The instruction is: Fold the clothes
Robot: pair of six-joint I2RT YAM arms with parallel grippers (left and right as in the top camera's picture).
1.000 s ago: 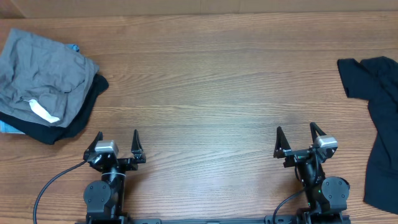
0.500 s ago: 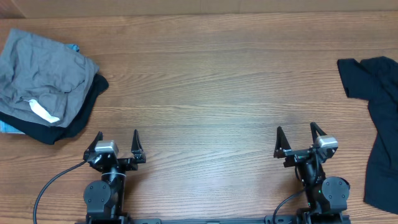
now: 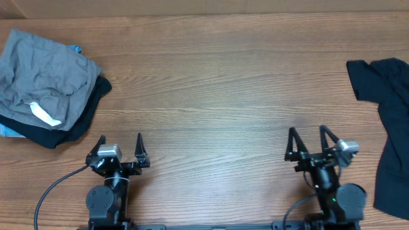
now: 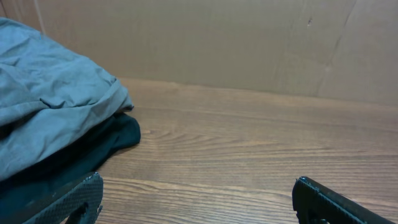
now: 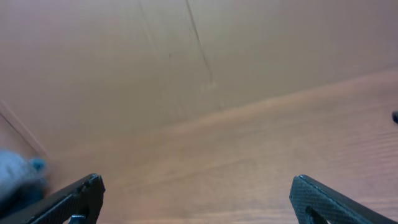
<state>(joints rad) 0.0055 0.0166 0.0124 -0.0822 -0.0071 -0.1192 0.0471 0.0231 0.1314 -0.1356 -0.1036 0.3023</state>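
One black T-shirt [image 3: 391,108] lies crumpled at the table's [image 3: 211,83] right edge, partly out of the overhead view and well apart from both arms. Over on the left there's a pile of at least three: one grey garment [image 3: 45,73] with a white label [image 3: 43,115] on top, one dark garment [image 3: 86,118] and a light blue one underneath. Two grippers sit at the near edge. The left gripper [image 3: 121,140] has its jaws spread wide with nothing in them. The right gripper [image 3: 307,133] is the same, wide apart and empty, with the T-shirt off to its right.

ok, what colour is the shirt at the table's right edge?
The T-shirt is plain black; overhead view shows it best.
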